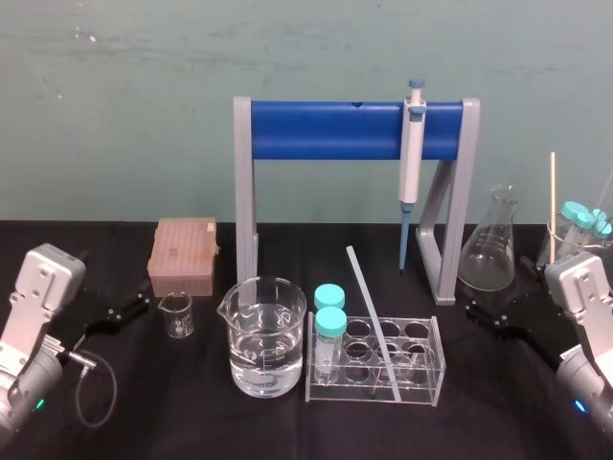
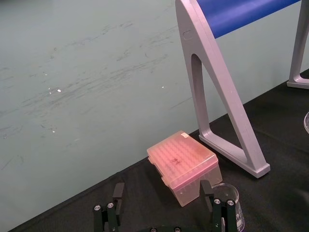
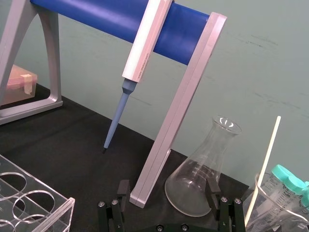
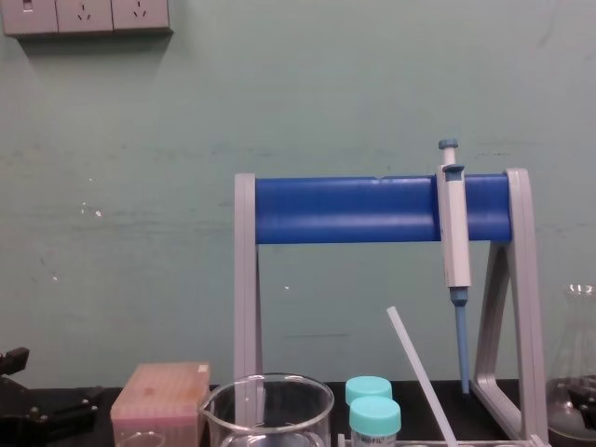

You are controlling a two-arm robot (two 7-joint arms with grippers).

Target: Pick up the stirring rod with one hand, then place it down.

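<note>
Translucent rod (image 1: 372, 321) leaned in rack (image 1: 439, 364), top tilted leftward. Right gripper (image 1: 479, 314) sat nearer (jaws apart, like left gripper (image 1: 134, 307)).

I can read no word, number or brand on any of my feeds. The pink tip box (image 2: 183, 164) has a small dark mark on its lid that I cannot make out. The faint print on the teal-capped tube (image 3: 288, 176) is likewise illegible.
</note>
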